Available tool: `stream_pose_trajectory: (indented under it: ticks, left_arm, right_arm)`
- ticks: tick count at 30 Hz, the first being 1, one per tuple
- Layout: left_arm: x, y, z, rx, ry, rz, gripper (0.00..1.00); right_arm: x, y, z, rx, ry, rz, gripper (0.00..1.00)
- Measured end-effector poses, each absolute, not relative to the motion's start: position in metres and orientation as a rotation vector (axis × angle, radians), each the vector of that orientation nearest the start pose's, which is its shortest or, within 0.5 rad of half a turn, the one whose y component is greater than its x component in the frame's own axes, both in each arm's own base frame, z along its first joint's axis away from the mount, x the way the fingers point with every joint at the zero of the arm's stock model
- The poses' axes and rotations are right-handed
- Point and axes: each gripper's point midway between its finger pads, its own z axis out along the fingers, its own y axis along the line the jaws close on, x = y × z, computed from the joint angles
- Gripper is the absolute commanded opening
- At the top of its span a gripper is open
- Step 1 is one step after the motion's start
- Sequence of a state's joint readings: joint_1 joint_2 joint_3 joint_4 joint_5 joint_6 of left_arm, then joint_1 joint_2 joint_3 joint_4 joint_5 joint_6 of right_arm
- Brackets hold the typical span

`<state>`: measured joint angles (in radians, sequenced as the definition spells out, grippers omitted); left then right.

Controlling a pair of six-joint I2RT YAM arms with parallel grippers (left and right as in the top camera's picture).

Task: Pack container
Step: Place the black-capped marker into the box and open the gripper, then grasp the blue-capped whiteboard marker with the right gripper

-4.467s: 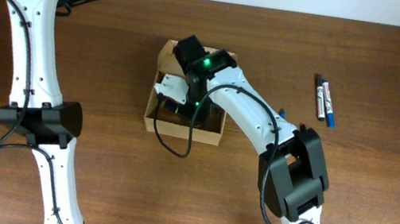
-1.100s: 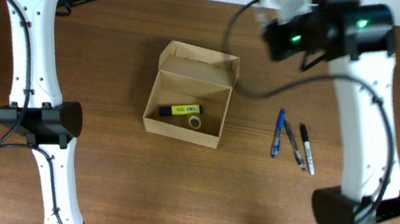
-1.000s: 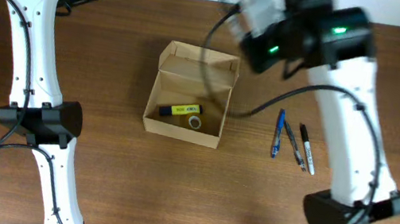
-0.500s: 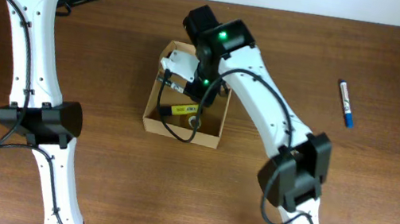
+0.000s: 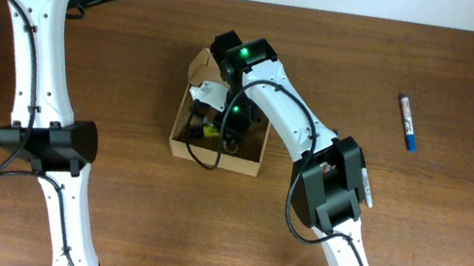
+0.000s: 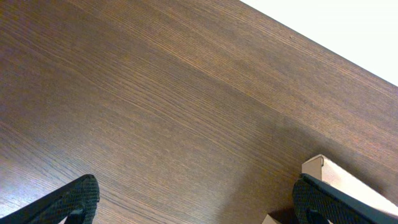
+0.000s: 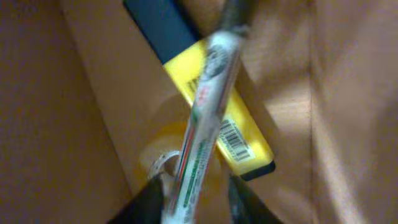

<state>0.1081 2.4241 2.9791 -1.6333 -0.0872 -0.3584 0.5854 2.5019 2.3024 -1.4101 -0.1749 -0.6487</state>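
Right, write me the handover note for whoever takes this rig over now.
Left gripper: open, empty, over bare table beside the container.
Right gripper: down inside the container, jaws apart around a white-barrelled pen, with a gap on one side; looks like a release.
In the container: yellow highlighter and tape roll, under that pen.
Done: those two are packed, and the pen is nearly in.
Left: blue-capped marker lies on the table, far right; lid flap stands open.

Overhead straight down on table (image 5: 450, 234), left wrist slanting across it, right wrist close inside container (image 7: 37, 93), seen in all
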Motion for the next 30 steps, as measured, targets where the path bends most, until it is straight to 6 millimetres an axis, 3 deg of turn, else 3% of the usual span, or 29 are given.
stream_pose_trajectory:
  ticks: [4,7,10,14,15,17,21,23,26,27,30]
  left_arm:
    - [0.507,0.07,0.251,-0.639,2.564,0.032,1.0]
    - [0.507,0.07,0.251,-0.639,2.564,0.032,1.0]
    - [0.507,0.07,0.251,-0.639,2.564,0.031,1.0]
    - [0.507,0.07,0.251,-0.639,2.564,0.031,1.0]
    - [0.507,0.07,0.251,-0.639,2.564,0.031,1.0]
    - [0.507,0.07,0.251,-0.638,2.564,0.032,1.0]
    - [0.507,0.07,0.251,-0.639,2.564,0.031,1.0]
    - [0.507,0.07,0.251,-0.639,2.564,0.032,1.0]
    - [0.507,0.07,0.251,-0.639,2.564,0.032,1.0]
    - [0.507,0.07,0.251,-0.639,2.564,0.032,1.0]
    - [0.507,0.07,0.251,-0.639,2.564,0.032,1.0]
  right_arm:
    - [0.383,0.281,0.041,-1.756,2.637,0.209,0.54]
    - [0.386,0.279,0.063,-1.702,2.623,0.177,0.55]
    - [0.393,0.276,0.11,-1.595,2.562,0.136,0.54]
    - [0.403,0.256,0.208,-1.352,2.433,0.085,0.56]
    - [0.403,0.252,0.218,-1.322,2.422,0.083,0.57]
    - [0.408,0.213,0.276,-1.123,2.37,0.055,0.57]
    - [0.427,0.131,0.323,-0.789,2.374,-0.008,0.58]
    - [0.441,0.081,0.327,-0.605,2.41,-0.042,0.58]
    - [0.461,0.015,0.309,-0.395,2.473,-0.068,0.58]
    - [0.467,-0.01,0.293,-0.32,2.512,-0.072,0.58]
    - [0.476,-0.049,0.246,-0.202,2.604,-0.066,0.59]
